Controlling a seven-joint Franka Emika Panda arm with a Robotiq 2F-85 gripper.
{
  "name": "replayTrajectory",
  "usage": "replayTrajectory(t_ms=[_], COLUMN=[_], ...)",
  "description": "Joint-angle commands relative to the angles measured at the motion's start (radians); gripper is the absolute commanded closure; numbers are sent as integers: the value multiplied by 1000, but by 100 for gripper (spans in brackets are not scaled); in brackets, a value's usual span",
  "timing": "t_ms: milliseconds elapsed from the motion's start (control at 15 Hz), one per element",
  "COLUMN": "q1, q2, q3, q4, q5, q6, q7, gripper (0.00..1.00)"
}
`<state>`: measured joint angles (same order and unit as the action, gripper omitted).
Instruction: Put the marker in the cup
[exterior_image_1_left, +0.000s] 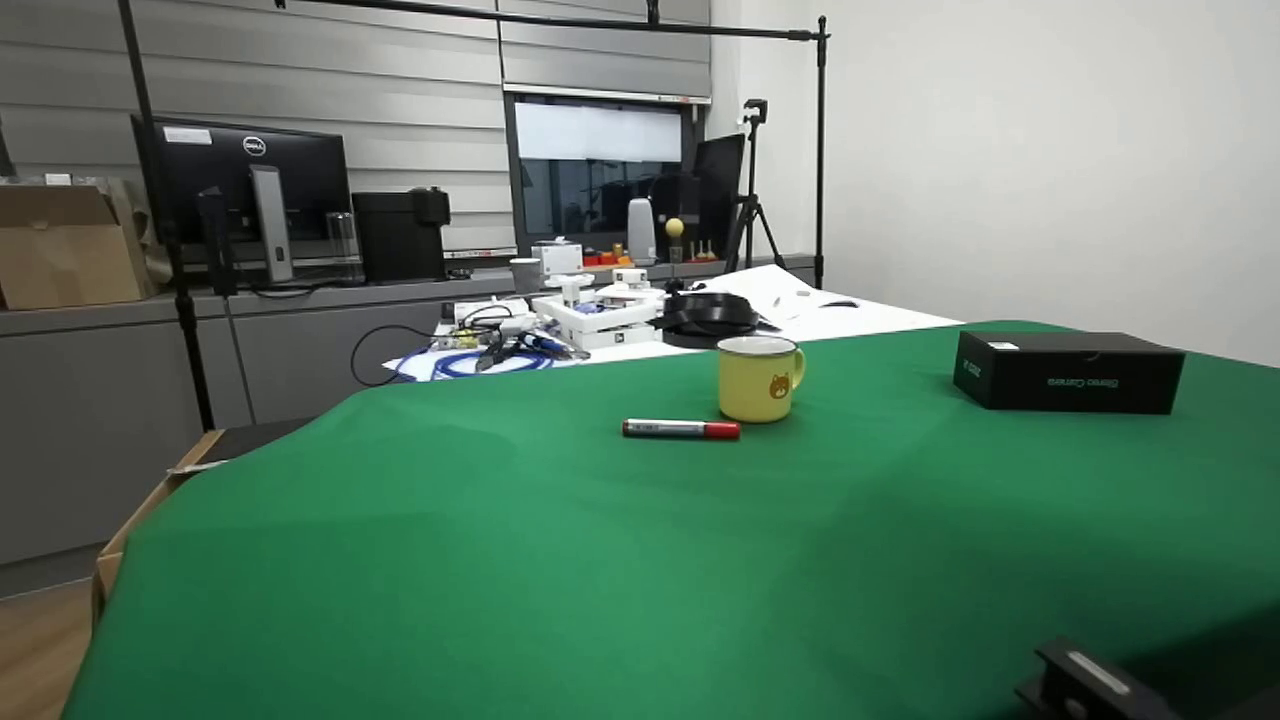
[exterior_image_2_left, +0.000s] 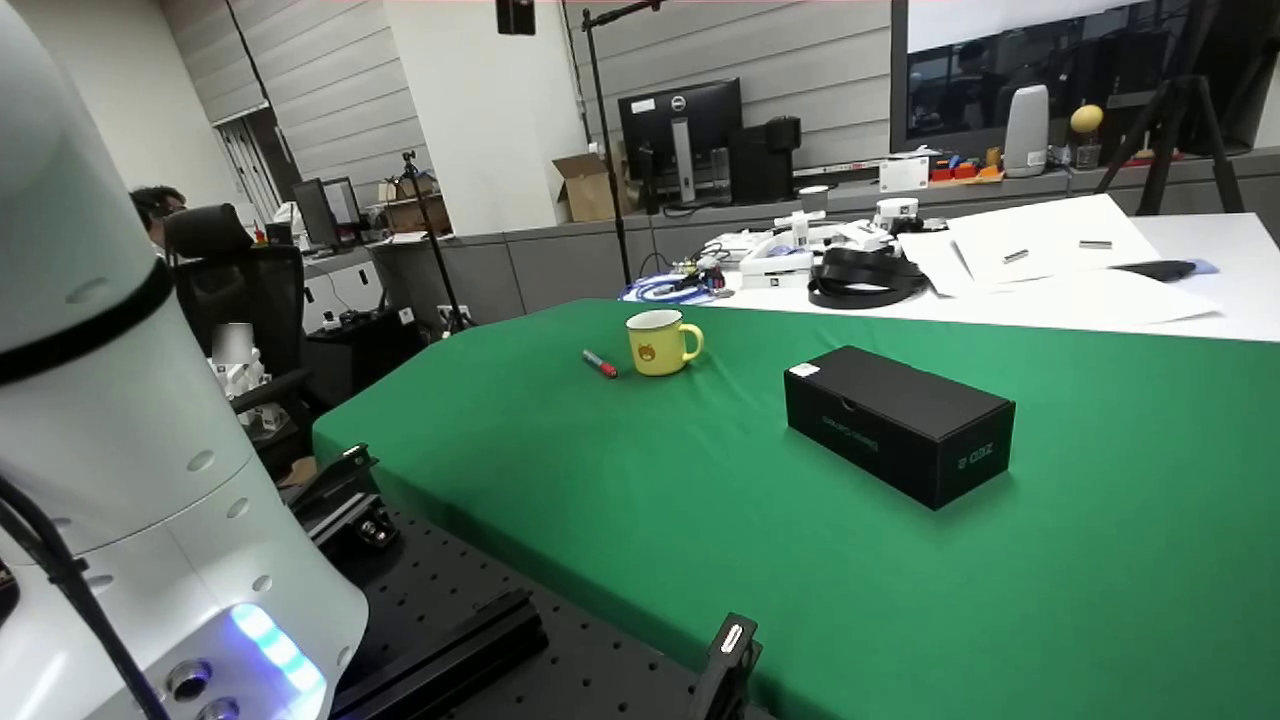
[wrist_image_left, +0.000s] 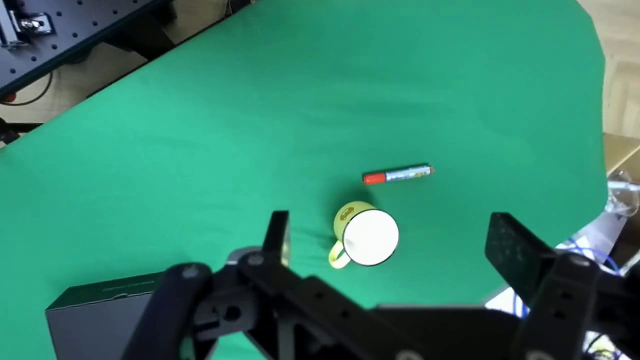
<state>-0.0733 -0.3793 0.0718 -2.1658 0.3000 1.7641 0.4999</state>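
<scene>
Marker (wrist_image_left: 398, 174), red-capped, lies on green cloth (wrist_image_left: 225, 175) just beside the yellow mug (wrist_image_left: 371, 237), beyond it from my claw (wrist_image_left: 390, 227) in the wrist view. Jaws stand wide apart, nothing held. Marker's long axis runs nearly along my closing line; I judge a turn necessary.

One marker (exterior_image_1_left: 680, 429), one yellow cup (exterior_image_1_left: 748, 388), one black box (exterior_image_2_left: 898, 425), one end effector (wrist_image_left: 391, 234)

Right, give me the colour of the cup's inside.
White. The cup's inside shows best in the wrist view, which looks down into it.
</scene>
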Motion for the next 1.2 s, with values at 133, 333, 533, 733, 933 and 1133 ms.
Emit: replayTrajectory(t_ms=[133, 333, 533, 733, 933, 1133], q1=[-5, 31, 88, 156, 224, 248], q2=[258, 394, 524, 632, 706, 744], q3=[34, 43, 31, 21, 28, 64], q4=[170, 259, 351, 438, 495, 507], q5=[-39, -82, -142, -149, -108, -5], q6=[118, 213, 274, 297, 316, 355], q7=[307, 498, 694, 892, 1063, 1043], gripper=[0, 0, 0, 0, 0, 0])
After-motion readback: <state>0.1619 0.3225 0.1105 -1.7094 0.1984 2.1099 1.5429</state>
